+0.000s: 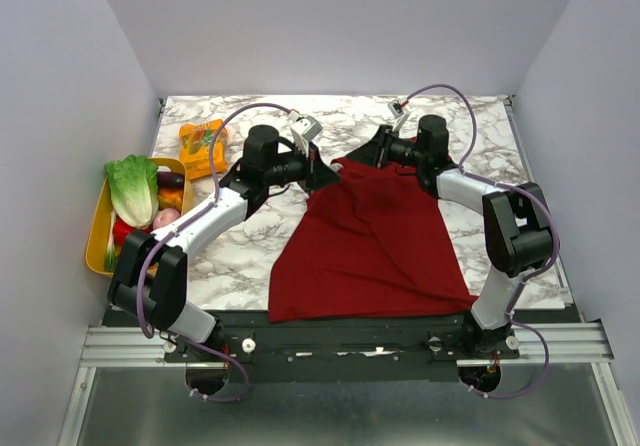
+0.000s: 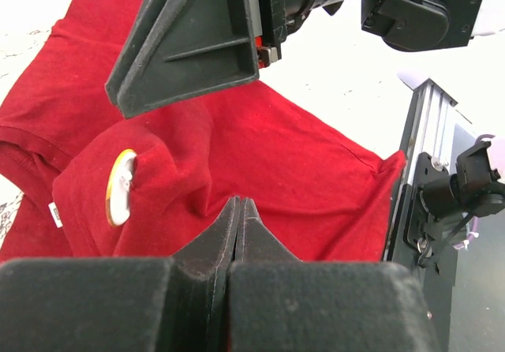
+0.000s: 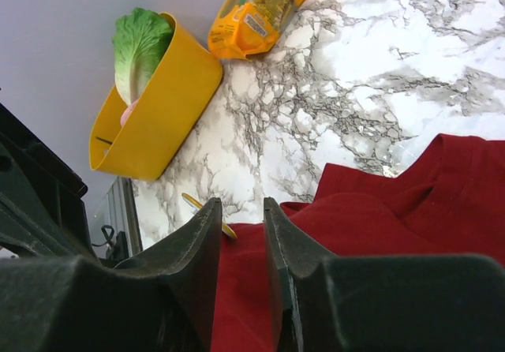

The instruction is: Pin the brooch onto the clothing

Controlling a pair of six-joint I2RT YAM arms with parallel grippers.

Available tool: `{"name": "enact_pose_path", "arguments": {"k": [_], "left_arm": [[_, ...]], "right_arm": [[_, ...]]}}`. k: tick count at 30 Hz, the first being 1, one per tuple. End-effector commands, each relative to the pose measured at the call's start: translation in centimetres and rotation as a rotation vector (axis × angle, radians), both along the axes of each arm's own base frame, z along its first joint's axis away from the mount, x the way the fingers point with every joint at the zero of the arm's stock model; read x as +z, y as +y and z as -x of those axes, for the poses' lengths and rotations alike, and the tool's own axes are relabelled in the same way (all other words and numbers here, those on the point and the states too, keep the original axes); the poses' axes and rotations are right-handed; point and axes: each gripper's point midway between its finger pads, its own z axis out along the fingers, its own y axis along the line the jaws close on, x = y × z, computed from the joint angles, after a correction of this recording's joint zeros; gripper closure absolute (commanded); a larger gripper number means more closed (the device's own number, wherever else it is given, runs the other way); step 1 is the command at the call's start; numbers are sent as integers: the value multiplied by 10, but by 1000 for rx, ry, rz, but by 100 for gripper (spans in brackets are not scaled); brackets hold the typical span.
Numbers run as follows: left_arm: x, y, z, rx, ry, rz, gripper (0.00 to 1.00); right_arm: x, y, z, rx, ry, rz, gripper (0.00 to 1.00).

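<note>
The brooch point(image 2: 121, 188) is resting against a raised fold of the clothing point(image 1: 370, 246) beside the collar, around the middle of the counter point(image 1: 470, 126). The right gripper point(image 3: 242, 218) is holding its fingers point(image 3: 197, 249) slightly apart, with the brooch's gold rim lying just beside one of them, unclamped. The left gripper point(image 2: 239, 210) is pressing its fingers together just beside the brooch; whether it is pinching cloth I cannot tell. The clothing is spreading back to the counter's near edge. A yellow tray point(image 3: 158, 115) of lettuce point(image 3: 140, 44) is sitting at the left edge, and a snack packet point(image 3: 256, 13) is lying near the far left corner. Pale walls point(image 1: 340, 26) are enclosing the counter.
</note>
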Motion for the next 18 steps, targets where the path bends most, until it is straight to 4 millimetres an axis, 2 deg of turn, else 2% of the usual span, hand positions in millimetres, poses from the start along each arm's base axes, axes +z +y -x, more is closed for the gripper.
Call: {"name": "enact_pose_path", "arguments": {"k": [1, 6, 10, 13, 14, 17, 18], "left_arm": [[9, 1, 6, -17, -14, 13, 100], [9, 9, -4, 43, -18, -2, 100], [10, 17, -11, 108, -28, -13, 100], [5, 28, -16, 178, -23, -18, 87], [4, 30, -15, 190, -21, -17, 77], [-5, 43, -16, 264, 8, -24, 54], [-17, 48, -12, 282, 36, -45, 50]], "right_arm": [[7, -1, -4, -19, -46, 0, 62], [9, -1, -3, -18, -50, 3, 58], [11, -3, -2, -33, -62, 14, 43], [15, -8, 0, -54, -81, 29, 31], [17, -9, 1, -61, -87, 35, 28], [20, -15, 6, -94, -89, 56, 17], [18, -18, 7, -110, -80, 65, 15]]}}
